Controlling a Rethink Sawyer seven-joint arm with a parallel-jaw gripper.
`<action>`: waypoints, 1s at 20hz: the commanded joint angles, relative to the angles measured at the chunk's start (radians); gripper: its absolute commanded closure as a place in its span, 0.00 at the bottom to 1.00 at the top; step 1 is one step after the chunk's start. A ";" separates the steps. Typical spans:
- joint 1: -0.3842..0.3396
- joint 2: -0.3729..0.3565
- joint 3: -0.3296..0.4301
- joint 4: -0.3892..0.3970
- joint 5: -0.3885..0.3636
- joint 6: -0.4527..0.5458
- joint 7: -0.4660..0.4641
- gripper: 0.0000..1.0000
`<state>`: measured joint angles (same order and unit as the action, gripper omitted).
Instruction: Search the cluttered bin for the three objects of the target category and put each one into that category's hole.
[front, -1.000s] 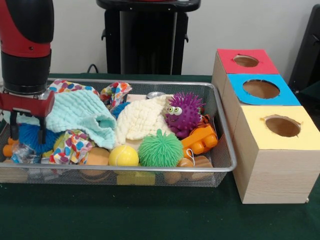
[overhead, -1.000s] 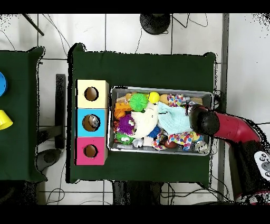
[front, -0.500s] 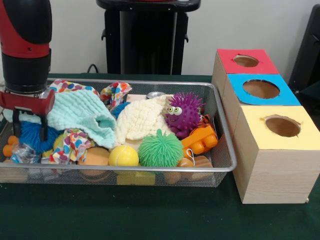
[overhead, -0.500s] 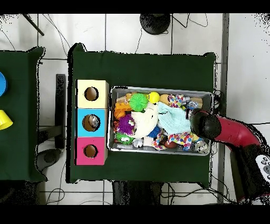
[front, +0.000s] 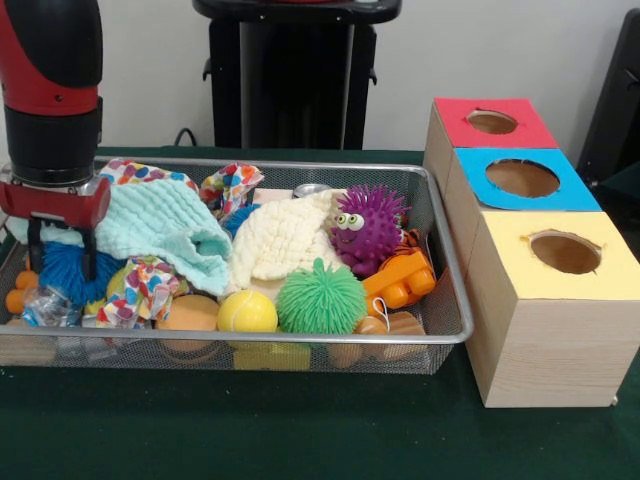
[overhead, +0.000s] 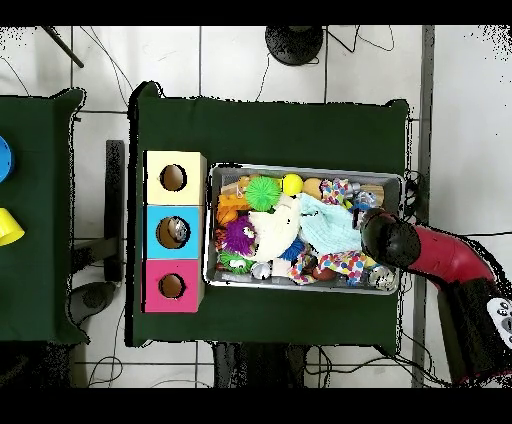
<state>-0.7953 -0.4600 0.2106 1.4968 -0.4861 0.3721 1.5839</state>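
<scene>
The gripper (front: 60, 258) hung open and empty over the blue spiky ball (front: 62, 272) at the bin's (front: 455, 300) end farthest from the boxes; sorting looked unfinished.

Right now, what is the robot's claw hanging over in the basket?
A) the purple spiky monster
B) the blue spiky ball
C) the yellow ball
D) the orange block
B: the open claw hangs at the basket's end, its two dark fingers straddling the blue spiky ball, far from the purple monster.
</scene>
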 joint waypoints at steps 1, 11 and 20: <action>-0.032 0.051 0.104 0.067 0.023 -0.016 0.037 0.00; -0.029 0.035 0.111 0.065 0.037 0.026 0.042 0.00; -0.017 0.018 0.099 0.071 0.051 0.050 0.050 0.00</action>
<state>-0.8223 -0.4606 0.2414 1.5055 -0.4662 0.3723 1.5839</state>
